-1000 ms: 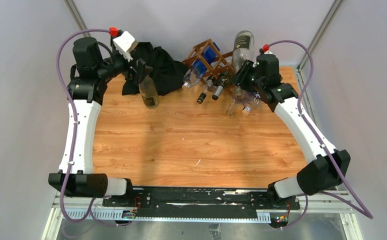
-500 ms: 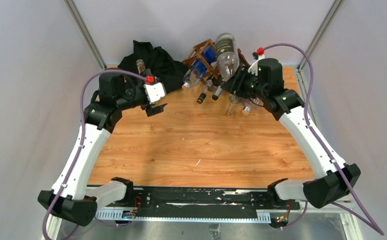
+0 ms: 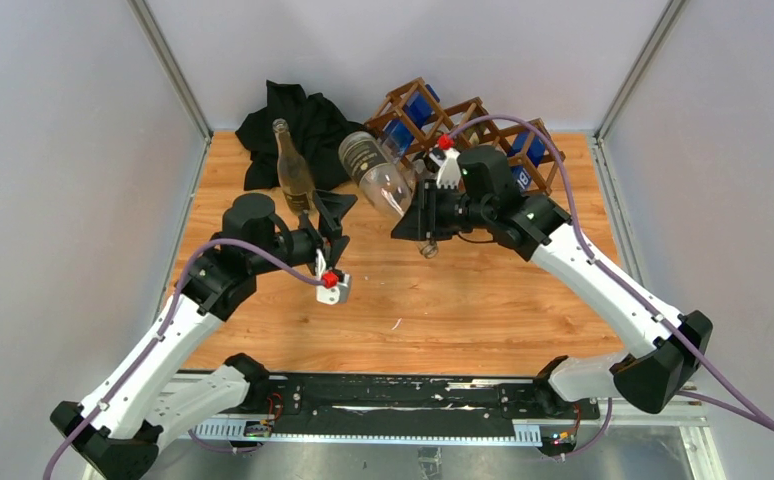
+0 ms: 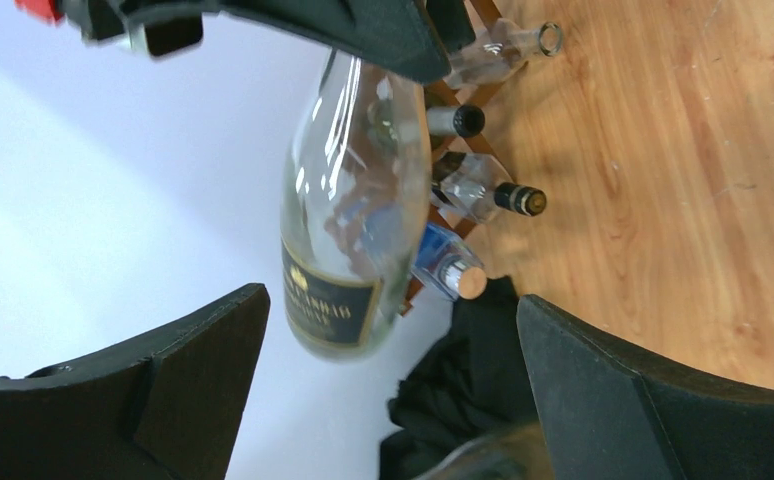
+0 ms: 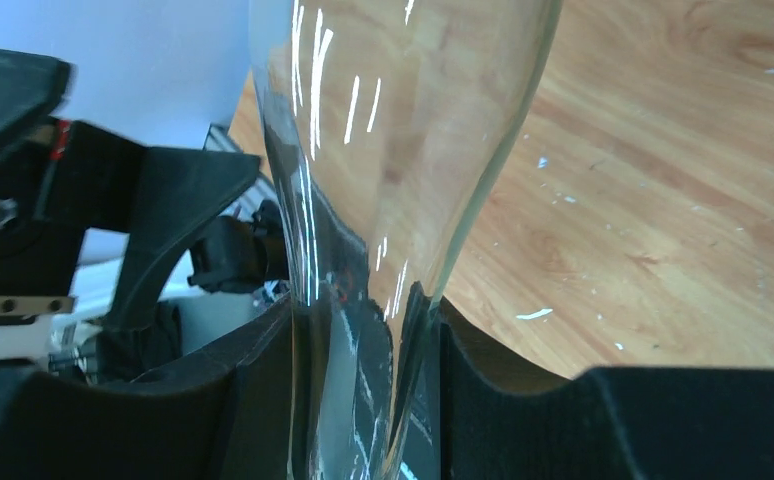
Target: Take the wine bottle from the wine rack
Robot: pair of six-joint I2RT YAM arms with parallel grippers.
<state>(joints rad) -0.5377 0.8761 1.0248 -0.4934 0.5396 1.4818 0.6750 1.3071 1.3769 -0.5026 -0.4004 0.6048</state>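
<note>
My right gripper [image 3: 421, 218] is shut on the neck of a clear wine bottle [image 3: 375, 170] with a dark label. It holds the bottle tilted in the air, in front of and left of the dark brown lattice wine rack [image 3: 483, 118]. In the right wrist view the glass neck [image 5: 393, 180] sits between the black fingers [image 5: 523, 400]. My left gripper [image 3: 341, 205] is open and empty, just left of the held bottle. The left wrist view looks between its fingers [image 4: 163, 390] at the bottle [image 4: 348, 220] and the rack [image 4: 458, 100].
An amber bottle [image 3: 293, 175] stands upright at the back left beside a black cloth [image 3: 308, 120]. Several bottles stay in the rack, necks out [image 4: 508, 198], some blue [image 3: 420, 105]. Grey walls close the back and sides.
My right gripper has drawn the clear bottle away from the rack, left and toward the table's middle. My left arm has swung forward from the back left, leaving the amber bottle standing.
</note>
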